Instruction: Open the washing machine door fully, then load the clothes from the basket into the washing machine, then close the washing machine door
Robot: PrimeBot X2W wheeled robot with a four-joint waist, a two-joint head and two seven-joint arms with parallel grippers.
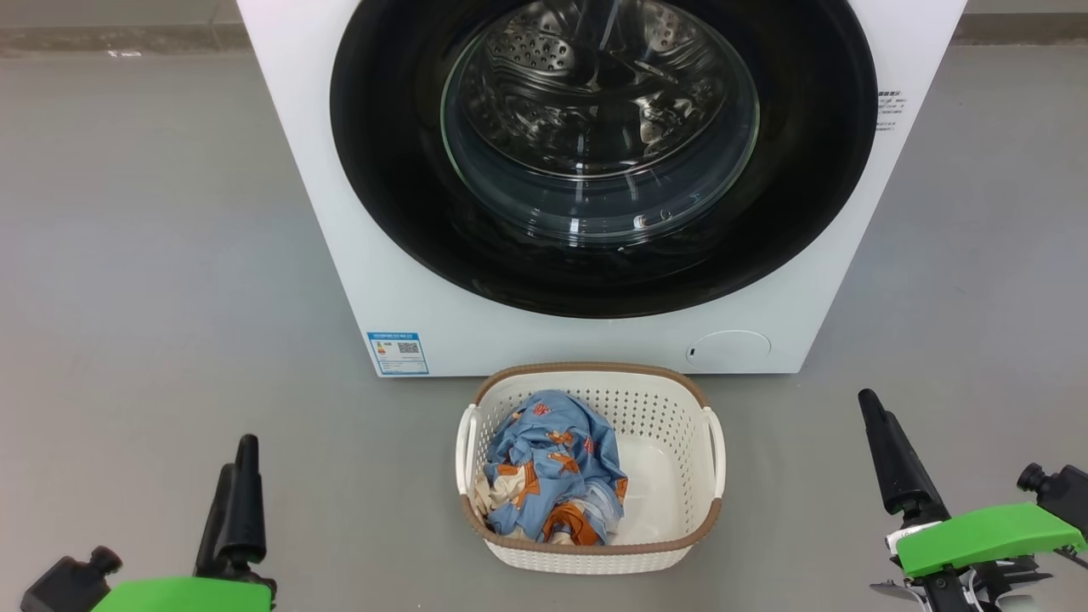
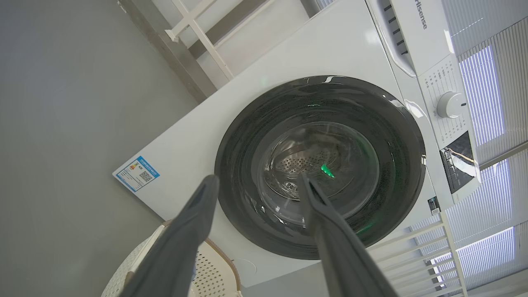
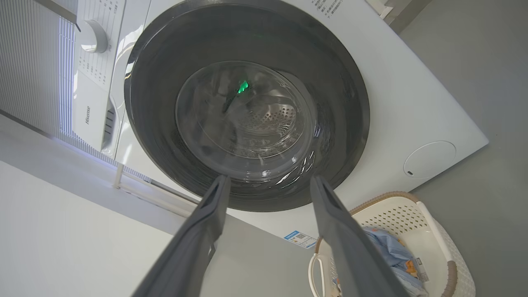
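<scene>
With the round black-rimmed glass washing machine door (image 1: 599, 144) shut and the blue, orange-patched clothes (image 1: 548, 472) in the cream perforated basket (image 1: 586, 374) (on the floor (image 1: 127, 255) before it), step 1 looks pending: the left end effector (image 2: 258, 179) or right end effector (image 3: 270, 180), both spread and empty, should hook its rim.

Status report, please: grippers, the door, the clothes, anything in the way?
Left gripper and right gripper open, empty. Washing machine door shut. Clothes in basket, close before machine, below door.
</scene>
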